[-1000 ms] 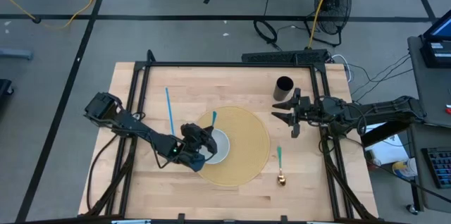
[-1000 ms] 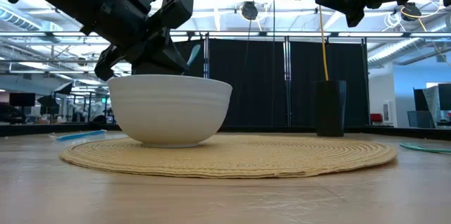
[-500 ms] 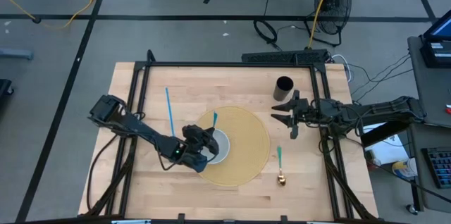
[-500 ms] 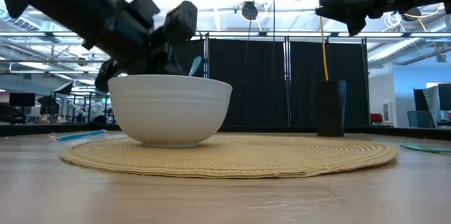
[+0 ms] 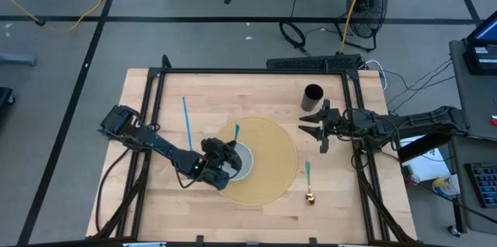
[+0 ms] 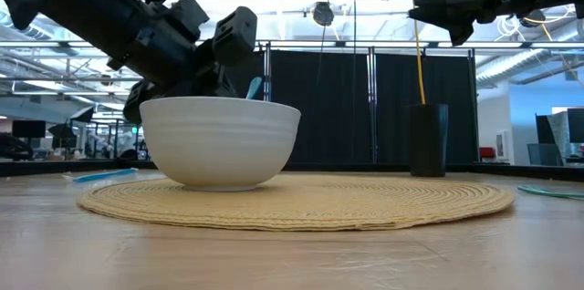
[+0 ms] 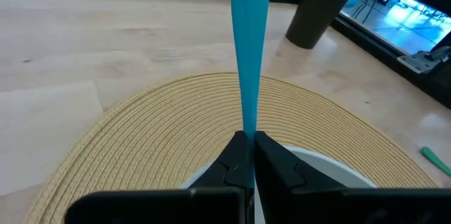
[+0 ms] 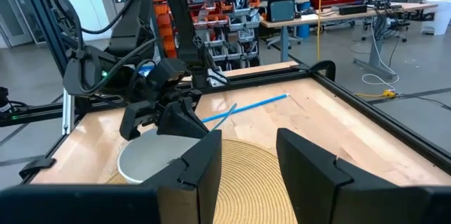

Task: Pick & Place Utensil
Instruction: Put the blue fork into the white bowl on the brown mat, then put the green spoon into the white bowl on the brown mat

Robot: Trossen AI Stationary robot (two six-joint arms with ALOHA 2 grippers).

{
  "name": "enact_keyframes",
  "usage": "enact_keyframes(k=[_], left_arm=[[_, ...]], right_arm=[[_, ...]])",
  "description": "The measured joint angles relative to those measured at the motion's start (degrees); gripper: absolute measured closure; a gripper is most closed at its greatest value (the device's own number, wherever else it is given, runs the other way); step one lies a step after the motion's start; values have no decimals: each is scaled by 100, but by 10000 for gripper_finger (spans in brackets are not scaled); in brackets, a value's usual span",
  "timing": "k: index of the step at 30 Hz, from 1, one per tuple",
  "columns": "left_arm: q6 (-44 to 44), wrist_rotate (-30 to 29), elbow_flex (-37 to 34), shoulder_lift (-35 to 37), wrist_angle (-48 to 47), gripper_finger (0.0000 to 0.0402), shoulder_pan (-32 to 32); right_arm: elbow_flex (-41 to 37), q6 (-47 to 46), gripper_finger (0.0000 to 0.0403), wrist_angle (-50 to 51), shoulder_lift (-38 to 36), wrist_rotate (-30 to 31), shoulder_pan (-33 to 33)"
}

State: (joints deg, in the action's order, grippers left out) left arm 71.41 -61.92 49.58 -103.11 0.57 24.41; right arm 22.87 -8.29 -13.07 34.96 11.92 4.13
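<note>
Over bowl [image 5: 238,161] rim | left gripper [image 7: 246,155] jaws clamp blue utensil [image 7: 249,41] (upright) | right gripper [image 5: 314,130] jaws part open

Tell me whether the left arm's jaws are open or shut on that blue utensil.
Shut: in the left wrist view the left gripper has its jaws pinched on the blue utensil over the white bowl.

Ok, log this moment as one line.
left gripper: shut on blue plastic utensil | over white ceramic bowl | right gripper: open, waiting
</note>
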Motion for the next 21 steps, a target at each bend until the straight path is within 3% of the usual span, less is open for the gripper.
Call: enact_keyframes(k=[7,21], left_arm=[[-80,36,0,2,-3,381,-1],[-212,-117,2,4,6,282,27]], right_arm=[[0,0,273,-55,-1,0,1],[0,0,273,-176,0,0,1]])
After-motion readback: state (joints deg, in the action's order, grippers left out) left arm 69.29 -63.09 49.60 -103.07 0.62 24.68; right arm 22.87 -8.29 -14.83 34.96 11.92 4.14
